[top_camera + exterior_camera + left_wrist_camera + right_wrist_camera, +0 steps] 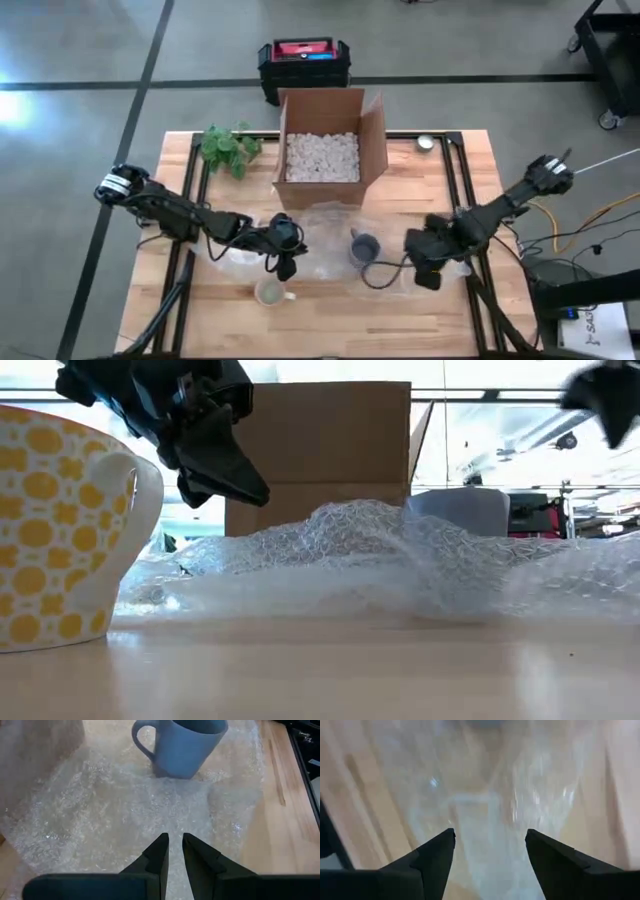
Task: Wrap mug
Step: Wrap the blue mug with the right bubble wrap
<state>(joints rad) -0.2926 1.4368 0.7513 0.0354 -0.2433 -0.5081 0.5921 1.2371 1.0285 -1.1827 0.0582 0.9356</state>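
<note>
Blue mug (363, 247) stands upright on the bubble wrap (330, 235), mid-table, just in front of the box (322, 150), handle toward the back left. Left gripper (286, 262) sits over the wrap's left part, near the mug but apart from it; in its wrist view the 2 fingers (159, 854) are nearly together with only a thin slit, nothing between them, wrap below and the mug (184, 745) ahead. Right gripper (428, 273) is over the wrap's right edge, just right of the mug; its wrist view shows the fingers (436, 853) spread wide above wrap (495, 820), nothing held. A 2nd mug, yellow-patterned (270, 292), stands on bare wood near the front edge, in front of the left gripper, off the wrap; in the low view it (60, 525) fills the left side, with the wrap (400, 555) lying crumpled and low behind it. Bare wood table (330, 320) is free along the front edge and at the far left and right. Box is open, full of white packing peanuts, 1 flap up on its right. Plant (228, 148) lies left of the box at the back edge; small round tin (426, 143) at the back right. Black and red case (303, 62) sits on the grey floor behind the table.
</note>
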